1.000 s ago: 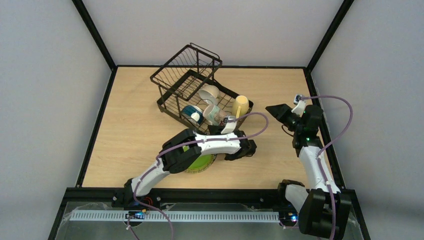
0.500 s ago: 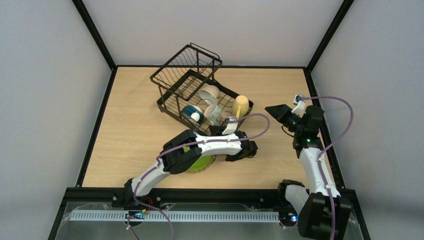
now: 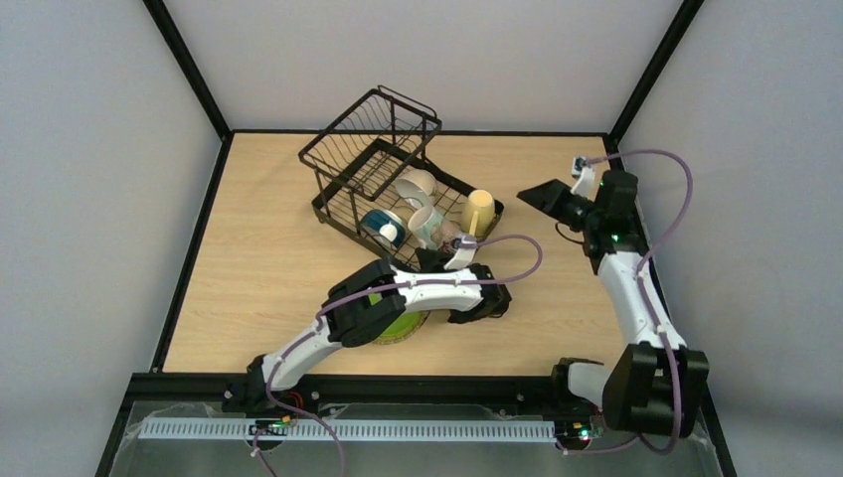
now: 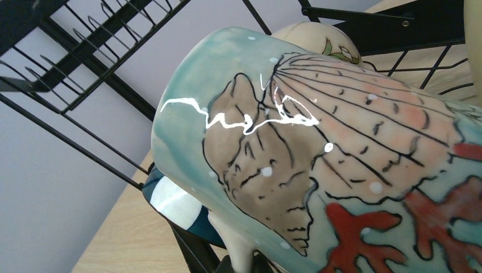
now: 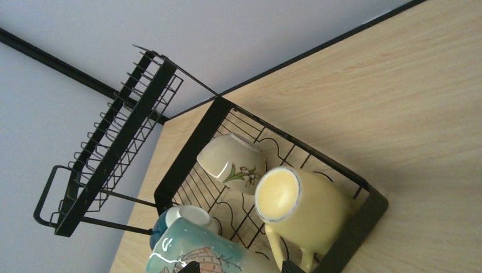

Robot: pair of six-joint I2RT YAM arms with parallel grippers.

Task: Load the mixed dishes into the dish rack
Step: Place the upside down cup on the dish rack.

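The black dish rack (image 3: pixel 343 184) stands at the back centre. Its flat tray holds a white bowl (image 3: pixel 416 184), a blue-outside bowl (image 3: pixel 381 227), a yellow mug (image 3: pixel 478 211) and a cream-handled mug with a teal seashell pattern (image 3: pixel 427 227). My left gripper (image 4: pixel 250 267) is at the tray's near edge, its fingertips closed on that mug's (image 4: pixel 341 142) cream handle. The green plate (image 3: pixel 403 323) lies on the table, mostly under my left arm. My right gripper (image 3: pixel 542 199) hangs open and empty to the right of the rack; its wrist view (image 5: pixel 239 267) looks down on the yellow mug (image 5: pixel 301 210).
The rack's raised basket tier (image 5: pixel 113 148) stands on the far left side of the tray. Black frame rails run along the table's edges, and the right rail (image 3: pixel 636 238) is close behind my right arm.
My right arm has lifted and swung back and left, towards the rack's right end. My left arm has barely shifted, still at the mug.
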